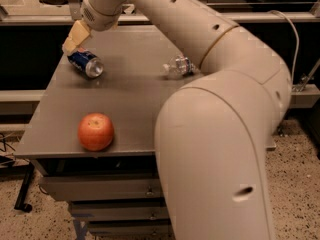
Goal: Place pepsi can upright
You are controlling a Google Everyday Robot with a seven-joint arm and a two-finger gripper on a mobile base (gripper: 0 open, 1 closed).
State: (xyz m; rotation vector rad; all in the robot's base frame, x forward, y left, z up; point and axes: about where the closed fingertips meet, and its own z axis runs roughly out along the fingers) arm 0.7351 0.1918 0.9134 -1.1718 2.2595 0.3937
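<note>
One pepsi can point(86, 64) on side, just below gripper point(73, 39); grip state unclear.

Big cream arm point(215, 134) arcs up from the lower right, elbow bent. Its gripper point(71, 43) hangs tilted just above the pepsi can point(85, 64), at its far-left end.

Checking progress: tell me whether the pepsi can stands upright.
Tipped: the pepsi can lies on its side, silver end showing; gripper at its upper-left.
</note>
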